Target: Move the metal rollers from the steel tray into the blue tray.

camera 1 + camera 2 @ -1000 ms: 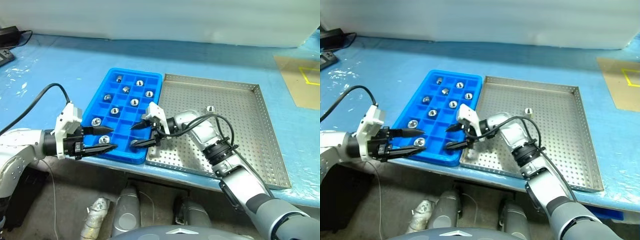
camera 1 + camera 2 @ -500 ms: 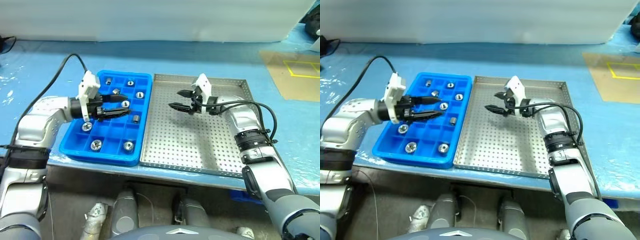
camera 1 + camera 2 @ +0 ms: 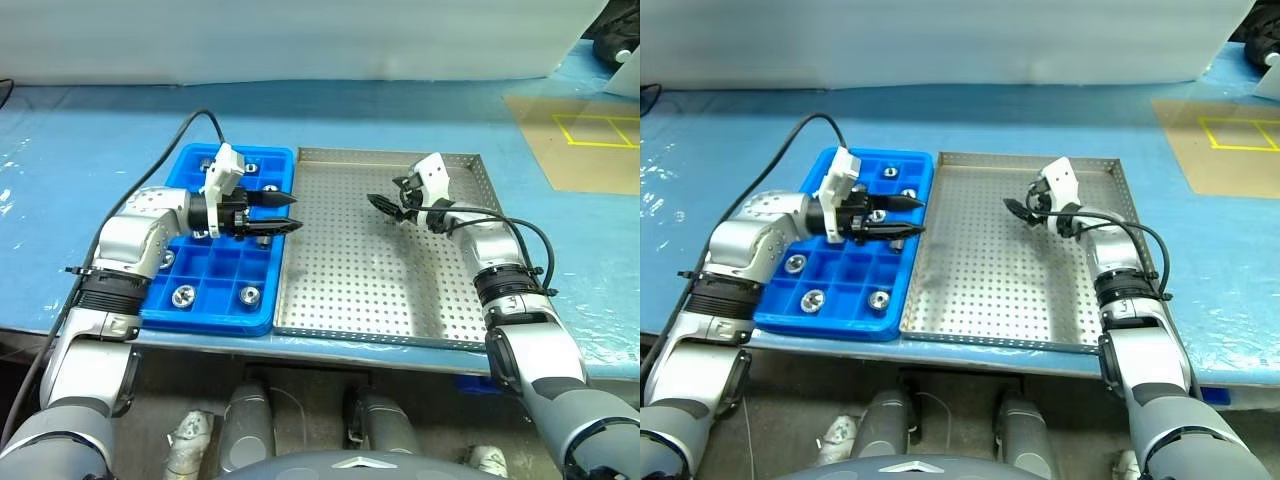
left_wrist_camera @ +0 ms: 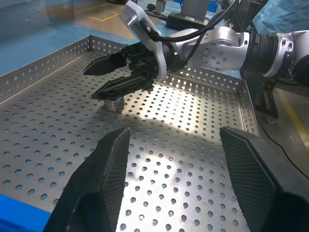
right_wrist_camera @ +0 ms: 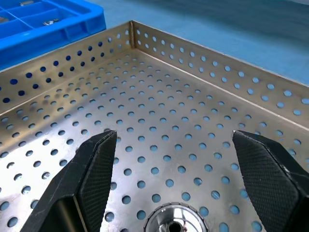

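- Your steel tray (image 3: 380, 290) holds one metal roller (image 5: 173, 223), between your right gripper's (image 3: 385, 206) spread, empty fingers.
- Your blue tray (image 3: 215, 300) carries several rollers; your left gripper (image 3: 285, 213) hovers released above.

A blue table surface (image 3: 90, 150) was covered by glossy, wrinkled film. A tan board (image 3: 575, 150) marked with yellow tape lines (image 3: 590, 130) was laid at its far corner, before a white wall (image 3: 300, 40).
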